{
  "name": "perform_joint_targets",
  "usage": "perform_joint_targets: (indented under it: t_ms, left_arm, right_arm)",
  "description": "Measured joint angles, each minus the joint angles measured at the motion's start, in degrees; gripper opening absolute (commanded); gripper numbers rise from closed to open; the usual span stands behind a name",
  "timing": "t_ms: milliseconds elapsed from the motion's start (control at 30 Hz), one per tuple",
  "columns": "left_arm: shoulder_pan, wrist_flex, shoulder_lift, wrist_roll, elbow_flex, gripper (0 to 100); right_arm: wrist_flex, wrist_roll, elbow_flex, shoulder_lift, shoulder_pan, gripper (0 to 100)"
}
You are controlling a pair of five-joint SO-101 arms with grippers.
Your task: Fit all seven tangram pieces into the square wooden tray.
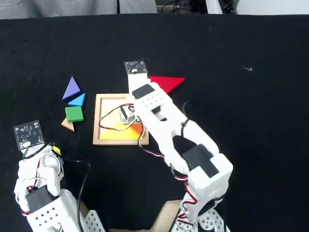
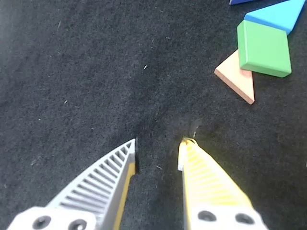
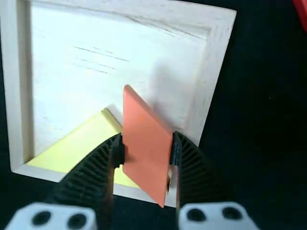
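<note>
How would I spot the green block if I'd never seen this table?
Find the wooden tray in the middle of the black table; to its left in the high view lies a column of four loose pieces. The green block sits between a light blue triangle and a tan triangle. It is the only square among triangles.

The square tray of pale wood (image 3: 211, 72) is marked by visible grain. The orange parallelogram piece (image 3: 146, 148) and the green square block (image 2: 264, 48) are finished smooth and matt. The table is covered by fuzzy, lint-flecked black cloth (image 2: 86, 72). The left gripper (image 2: 159, 142) is fitted with fingers (image 2: 206, 182) of ribbed plastic.
</note>
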Motion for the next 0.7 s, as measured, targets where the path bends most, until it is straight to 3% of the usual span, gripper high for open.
perform_joint_targets:
  t_ms: [167,533,700]
  left_arm:
    - [0.0,0.0,0.0,0.0,0.0,16]
    - [0.0,0.0,0.0,0.0,0.0,16]
    - [0.0,0.0,0.0,0.0,0.0,16]
  right_arm:
    - [0.0,0.0,0.0,0.0,0.0,21.1]
    - [0.1,0.0,-0.8,0.0,0.0,20.7]
    - [1.6,8.2,-6.9,-1.8,0.1,0.6]
